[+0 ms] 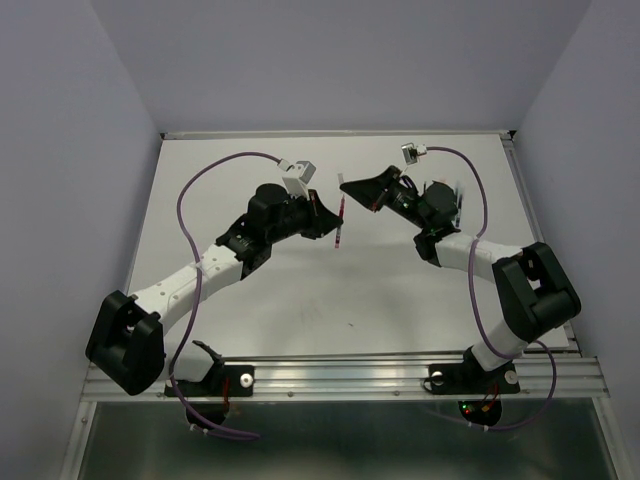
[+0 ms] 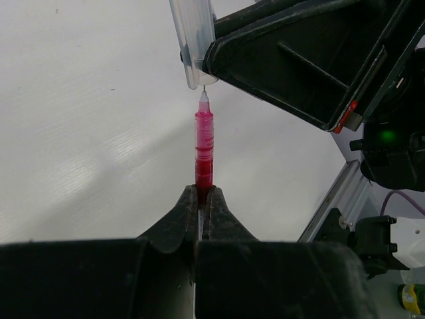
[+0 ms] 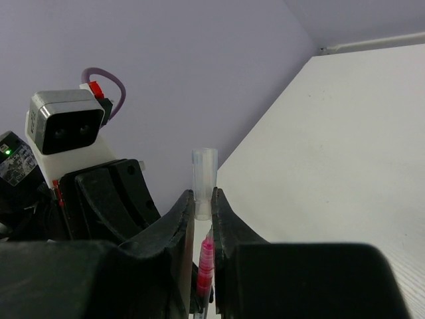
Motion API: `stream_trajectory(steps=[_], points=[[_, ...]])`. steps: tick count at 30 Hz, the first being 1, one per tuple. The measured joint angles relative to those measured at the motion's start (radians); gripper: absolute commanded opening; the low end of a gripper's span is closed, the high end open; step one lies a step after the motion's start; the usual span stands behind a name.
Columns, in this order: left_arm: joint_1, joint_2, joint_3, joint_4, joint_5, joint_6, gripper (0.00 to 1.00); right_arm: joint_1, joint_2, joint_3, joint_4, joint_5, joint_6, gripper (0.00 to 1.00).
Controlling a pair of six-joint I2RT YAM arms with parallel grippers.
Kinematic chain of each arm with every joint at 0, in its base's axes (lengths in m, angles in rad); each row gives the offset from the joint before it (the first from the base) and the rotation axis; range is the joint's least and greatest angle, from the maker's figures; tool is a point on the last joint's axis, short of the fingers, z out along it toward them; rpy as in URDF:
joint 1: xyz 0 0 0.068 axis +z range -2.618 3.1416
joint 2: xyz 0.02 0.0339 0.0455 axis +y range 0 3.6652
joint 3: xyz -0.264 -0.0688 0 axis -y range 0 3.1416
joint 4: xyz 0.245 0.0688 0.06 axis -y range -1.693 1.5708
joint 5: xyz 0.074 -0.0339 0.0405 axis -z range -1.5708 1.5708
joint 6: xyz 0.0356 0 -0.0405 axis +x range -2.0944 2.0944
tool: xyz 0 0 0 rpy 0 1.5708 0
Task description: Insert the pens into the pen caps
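My left gripper [image 2: 204,194] is shut on the lower part of a red pen [image 2: 203,149], which points up and away from it. My right gripper [image 3: 204,201] is shut on a pale translucent pen cap [image 3: 204,174]. Seen from the left wrist, the pen's fine tip sits right at the open mouth of the cap [image 2: 194,46], in line with it. From above, both grippers meet over the middle of the table, left gripper [image 1: 328,216] and right gripper [image 1: 348,186], with the pen [image 1: 340,228] hanging between them. Other pens or caps show behind the right arm.
The white table [image 1: 400,300] is walled in by lilac panels on three sides. An aluminium rail [image 1: 350,375] runs along the near edge by the arm bases. Purple cables [image 1: 190,200] loop off both wrists. The left wrist's camera block [image 3: 66,129] sits close beside my right fingers.
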Motion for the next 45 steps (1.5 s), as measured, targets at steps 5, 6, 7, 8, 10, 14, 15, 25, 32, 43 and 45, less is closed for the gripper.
stream_trajectory(steps=[5,6,7,8,10,14,15,25,32,43,45], points=[[0.0,-0.002,0.0,0.0,-0.001,0.0,0.0,0.0,0.0,0.008,-0.003,0.005,-0.01,0.13],[0.0,-0.003,0.0,0.0,-0.001,0.0,0.0,0.0,0.0,0.009,-0.003,0.005,-0.01,0.13],[0.0,-0.003,0.0,0.0,-0.001,0.0,0.0,0.0,0.0,0.01,-0.003,0.004,-0.01,0.13],[0.0,-0.003,0.0,0.0,-0.001,0.0,0.0,0.0,0.0,0.01,-0.003,0.004,-0.01,0.13],[0.0,-0.005,0.0,0.0,-0.001,0.0,0.0,0.0,0.0,0.01,-0.004,0.004,-0.01,0.13],[0.0,-0.011,0.0,0.0,-0.002,0.0,0.0,0.0,0.0,0.01,-0.009,0.004,-0.011,0.14],[0.0,-0.013,0.0,0.0,-0.002,0.0,0.0,0.0,0.0,0.01,-0.009,0.004,-0.011,0.14],[0.0,-0.032,0.0,0.002,-0.016,0.0,0.0,0.0,0.0,0.01,-0.009,0.003,-0.008,0.14],[0.0,-0.032,0.0,0.004,-0.019,-0.001,0.0,0.0,0.0,0.009,-0.003,0.003,0.016,0.15],[0.0,-0.032,0.0,0.008,-0.018,0.0,0.0,0.0,0.0,0.009,-0.002,0.026,0.027,0.17],[0.0,-0.032,0.0,0.008,-0.018,0.0,0.0,0.0,0.0,0.009,-0.008,0.044,0.027,0.17]])
